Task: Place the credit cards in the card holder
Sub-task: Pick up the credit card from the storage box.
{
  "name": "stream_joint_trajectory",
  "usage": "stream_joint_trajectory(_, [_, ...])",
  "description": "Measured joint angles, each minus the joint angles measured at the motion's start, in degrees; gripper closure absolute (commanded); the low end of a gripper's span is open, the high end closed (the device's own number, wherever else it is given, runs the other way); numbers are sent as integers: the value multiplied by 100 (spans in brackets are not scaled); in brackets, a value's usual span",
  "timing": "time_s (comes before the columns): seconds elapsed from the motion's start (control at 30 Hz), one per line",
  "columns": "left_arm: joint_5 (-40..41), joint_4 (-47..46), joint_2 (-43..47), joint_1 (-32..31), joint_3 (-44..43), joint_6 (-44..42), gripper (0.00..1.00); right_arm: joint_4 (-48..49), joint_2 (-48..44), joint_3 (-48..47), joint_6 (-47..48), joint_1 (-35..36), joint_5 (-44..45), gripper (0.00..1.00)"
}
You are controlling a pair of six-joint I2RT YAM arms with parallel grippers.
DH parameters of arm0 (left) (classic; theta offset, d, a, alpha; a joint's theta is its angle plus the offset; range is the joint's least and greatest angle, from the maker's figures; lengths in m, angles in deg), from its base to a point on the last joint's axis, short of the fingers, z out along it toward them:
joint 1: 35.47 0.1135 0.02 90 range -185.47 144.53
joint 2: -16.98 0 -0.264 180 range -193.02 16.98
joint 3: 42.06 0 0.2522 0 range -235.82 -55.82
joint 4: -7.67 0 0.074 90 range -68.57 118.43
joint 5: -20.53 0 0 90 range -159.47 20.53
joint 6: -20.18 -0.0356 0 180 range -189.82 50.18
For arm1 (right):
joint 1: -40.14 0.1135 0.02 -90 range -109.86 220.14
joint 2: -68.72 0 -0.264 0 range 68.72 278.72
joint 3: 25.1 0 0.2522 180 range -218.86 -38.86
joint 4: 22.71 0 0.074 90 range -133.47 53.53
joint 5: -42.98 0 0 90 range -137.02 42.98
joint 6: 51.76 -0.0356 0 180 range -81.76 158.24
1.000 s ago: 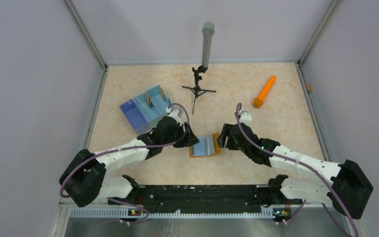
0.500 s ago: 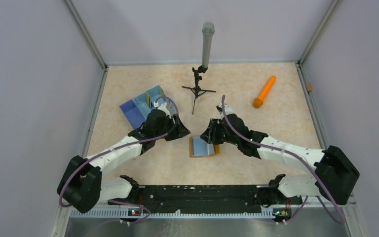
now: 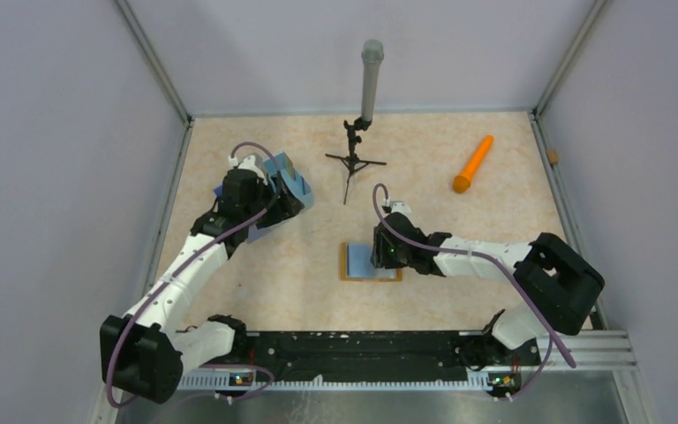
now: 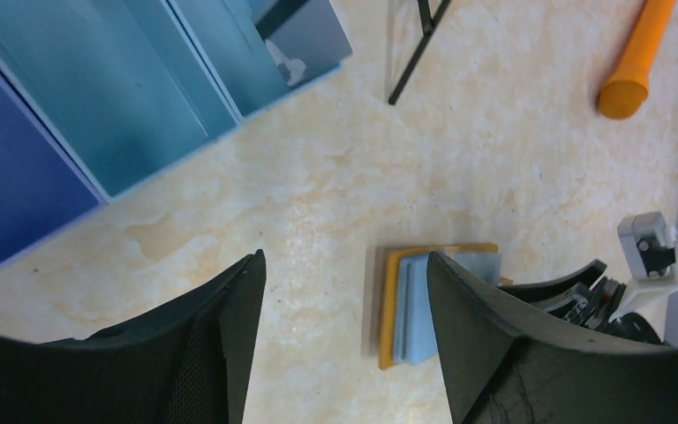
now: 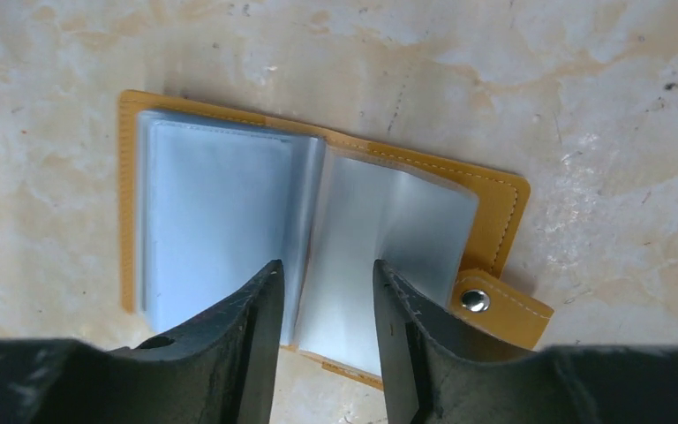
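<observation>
The step in hand looks like fetching a card. The left pincer (image 4: 344, 265) hangs wide and empty just beside the blue tray (image 4: 97, 97), which is toward the left edge of the bench (image 3: 494, 230). A grey card (image 4: 309, 35) leans in one compartment of the tray.

The card holder (image 5: 212, 221) lies open and flat near the middle of the bench, a little toward the near edge. The right pincer (image 5: 322, 274) is over it, its jaws half apart on either side of the centre fold of the pale sleeves. As far as I can see it clamps nothing.

I judge that the left pincer must next go down over the card's thin upper edge and close there, while the right keeps the holder spread.

The bench top is beige and marbled, with pale grey walls on three sides. A tripod stand (image 3: 369, 84) is at the far edge and an orange stick (image 3: 474, 163) lies toward the far right corner.
</observation>
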Motion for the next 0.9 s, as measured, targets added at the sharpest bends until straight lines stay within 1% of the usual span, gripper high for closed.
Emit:
stream_joint_trajectory(0.07, [11, 129, -90, 199, -212, -107, 29, 0, 107, 0, 20, 0, 20, 52])
stream_joint_trajectory(0.2, [9, 264, -181, 529, -426, -273, 28, 83, 140, 0, 44, 2, 35, 52])
stream_joint_trajectory(0.27, [-4, 334, -321, 680, -568, -332, 28, 90, 142, 0, 46, 2, 55, 49])
stream_joint_trajectory(0.43, [144, 378, -975, 1060, -1071, -450, 35, 74, 103, -2, 127, 2, 107, 43])
stream_joint_trajectory(0.7, [986, 369, -2033, 1115, -1961, -638, 39, -46, -444, -13, 348, 2, 46, 40])
stream_joint_trajectory(0.9, [1340, 361, -2741, 1152, -2411, -754, 41, 31, -599, -13, 446, 2, -120, 40])
